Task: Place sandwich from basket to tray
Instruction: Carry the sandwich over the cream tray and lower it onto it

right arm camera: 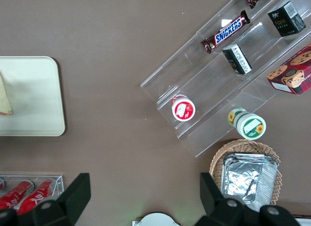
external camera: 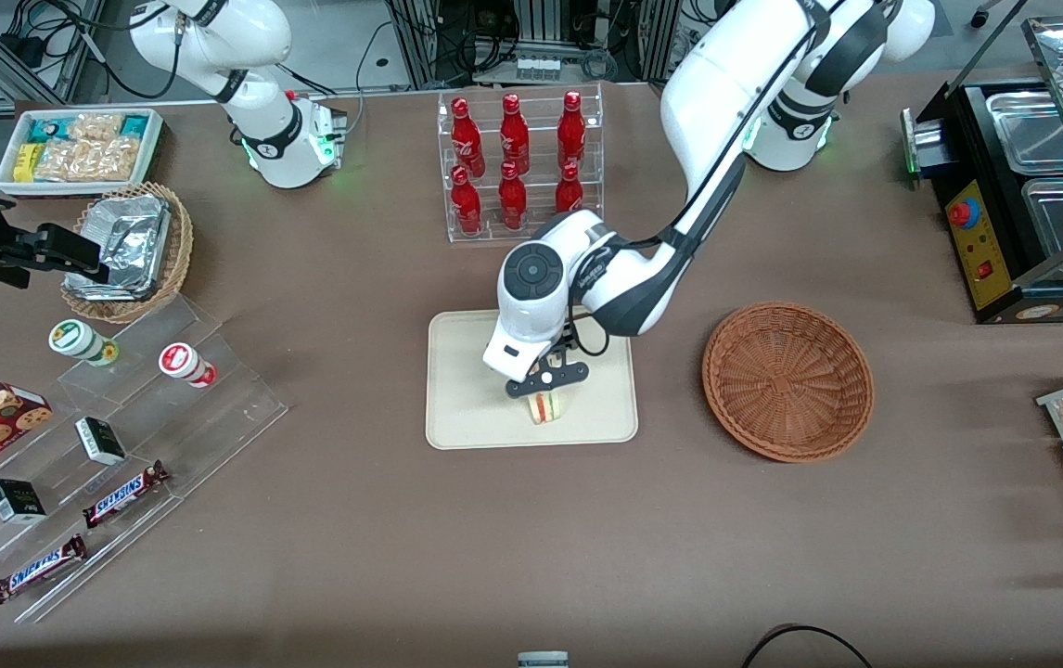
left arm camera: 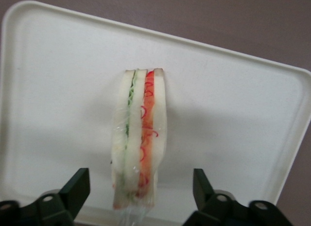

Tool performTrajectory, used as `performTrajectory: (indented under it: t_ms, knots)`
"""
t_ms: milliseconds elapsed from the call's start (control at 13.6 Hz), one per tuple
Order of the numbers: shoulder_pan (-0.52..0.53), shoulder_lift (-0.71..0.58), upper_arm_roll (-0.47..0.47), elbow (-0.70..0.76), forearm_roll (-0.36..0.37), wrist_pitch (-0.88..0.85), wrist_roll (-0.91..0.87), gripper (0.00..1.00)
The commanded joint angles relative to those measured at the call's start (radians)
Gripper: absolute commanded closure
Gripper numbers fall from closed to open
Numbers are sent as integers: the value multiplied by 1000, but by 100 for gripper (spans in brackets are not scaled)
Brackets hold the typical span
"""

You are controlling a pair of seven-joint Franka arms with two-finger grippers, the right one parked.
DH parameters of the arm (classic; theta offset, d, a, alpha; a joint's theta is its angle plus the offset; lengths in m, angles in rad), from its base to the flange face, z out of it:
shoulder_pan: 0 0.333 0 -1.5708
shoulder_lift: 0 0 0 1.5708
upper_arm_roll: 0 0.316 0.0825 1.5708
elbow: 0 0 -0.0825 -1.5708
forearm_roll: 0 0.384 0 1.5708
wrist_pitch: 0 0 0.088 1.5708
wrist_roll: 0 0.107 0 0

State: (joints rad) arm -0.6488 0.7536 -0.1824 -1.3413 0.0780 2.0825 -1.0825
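The sandwich (external camera: 547,406) (left arm camera: 140,138), a wrapped wedge of white bread with green and red-orange filling, stands on its edge on the cream tray (external camera: 467,371) (left arm camera: 58,90), near the tray's middle. My left gripper (external camera: 547,388) (left arm camera: 141,187) hangs directly above it, open. Each finger (left arm camera: 77,187) stands clear of the bread, one on either side. The reddish-brown basket (external camera: 787,380) lies beside the tray toward the working arm's end of the table, with nothing in it.
A clear rack of red bottles (external camera: 518,167) stands farther from the front camera than the tray. A stepped acrylic shelf (external camera: 123,417) with snacks, a tan basket of foil packets (external camera: 128,246) and a white bin (external camera: 77,148) lie toward the parked arm's end. A black food warmer (external camera: 1023,204) sits at the working arm's end.
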Motion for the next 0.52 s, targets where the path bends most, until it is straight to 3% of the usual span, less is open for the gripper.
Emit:
performTrajectory:
  t_ms: [0,443]
  knots:
    - [26,-89,9,37,11,-126,-8,0]
    - [100,-155,26,97,14,-246,-8,0]
